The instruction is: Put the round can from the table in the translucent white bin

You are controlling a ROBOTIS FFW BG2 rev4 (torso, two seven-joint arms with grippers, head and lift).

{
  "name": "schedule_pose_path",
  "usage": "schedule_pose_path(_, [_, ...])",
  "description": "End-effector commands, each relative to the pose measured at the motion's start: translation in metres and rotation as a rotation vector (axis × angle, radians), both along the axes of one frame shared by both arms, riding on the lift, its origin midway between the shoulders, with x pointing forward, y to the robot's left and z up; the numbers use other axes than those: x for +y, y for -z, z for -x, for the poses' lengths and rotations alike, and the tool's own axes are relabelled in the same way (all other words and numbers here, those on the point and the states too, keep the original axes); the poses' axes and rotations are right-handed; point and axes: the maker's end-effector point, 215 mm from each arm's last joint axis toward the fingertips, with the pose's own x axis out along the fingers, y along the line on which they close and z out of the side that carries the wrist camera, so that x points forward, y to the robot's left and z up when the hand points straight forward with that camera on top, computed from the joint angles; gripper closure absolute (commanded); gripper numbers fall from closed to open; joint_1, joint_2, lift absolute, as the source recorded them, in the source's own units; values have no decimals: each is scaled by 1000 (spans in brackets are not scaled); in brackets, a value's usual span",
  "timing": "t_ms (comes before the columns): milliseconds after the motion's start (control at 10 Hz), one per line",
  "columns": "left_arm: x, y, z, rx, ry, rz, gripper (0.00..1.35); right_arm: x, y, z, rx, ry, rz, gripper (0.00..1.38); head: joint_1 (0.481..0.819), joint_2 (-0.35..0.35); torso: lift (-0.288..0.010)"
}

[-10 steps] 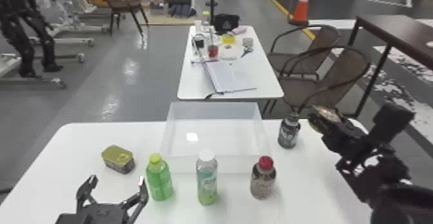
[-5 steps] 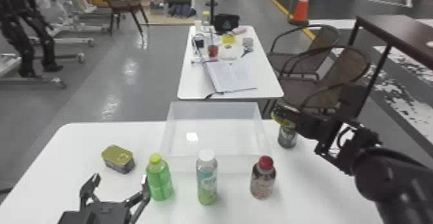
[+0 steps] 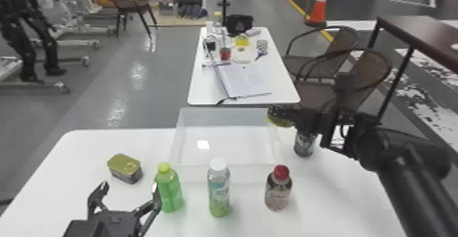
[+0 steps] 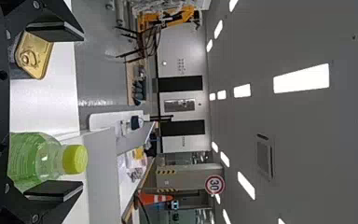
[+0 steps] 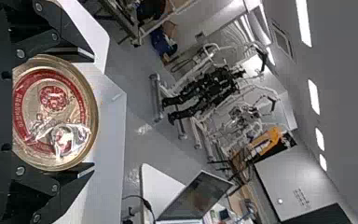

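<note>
Moved since the earlier frames: right claw (image 5: pixel 93 114) has swung inward, carrying the round gold-rimmed metal can (image 5: pixel 81 98) to the right far corner of the translucent white bin (image 3: pixel 191 175). Claw clamped on can. Left claw (image 3: pixel 130 187) near green bottle (image 3: pixel 171 193), fingers apart. Risks: early release could clip the rim or drop outside; low wrist could topple the dark bottle (image 3: pixel 304 147); curved wall may slip. Labels: red printed ring on lid, not transcribed.

The right arm (image 3: pixel 395 158) hides the top of the dark bottle (image 3: pixel 304 146), the right gripper (image 3: pixel 280 112) part of the can (image 3: pixel 280 122). The head view's near edge cuts off the left gripper (image 3: pixel 130 187).
</note>
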Motion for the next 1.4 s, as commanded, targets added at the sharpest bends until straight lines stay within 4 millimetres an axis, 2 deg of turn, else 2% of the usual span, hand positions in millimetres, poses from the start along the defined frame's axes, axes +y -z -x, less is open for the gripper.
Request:
schedule_pose_path(0, [-2,-1,-2,-2,2,4,176,7,29,3,78,-50,-5,993,549,0,-100])
schedule_pose_path(300, [-4,-1,-4,-5,5,8,176,12,77,18,193,-82,-16,993,549,0,-100])
schedule_pose_path(400, [-5,-1,-4,-5,6,8,176,14,86,22,213,-95,-16,995,549,0,-100])
schedule_pose_path(600, [-7,0,-5,-2,13,8,176,11,85,17,182,-93,20,973,549,0,-100])
schedule_pose_path(700, [-6,0,-5,-3,12,9,176,9,81,13,167,-96,39,725,549,0,-100])
schedule_pose_path(900, [-6,-1,-5,-8,13,8,176,8,78,12,162,-93,33,590,549,0,-100])
schedule_pose_path(1100, [-6,0,-4,-5,13,8,176,10,81,15,187,-99,5,292,549,0,-100])
schedule_pose_path(1300, [-6,0,-4,-6,13,8,176,9,80,14,180,-95,-4,162,549,0,-100])
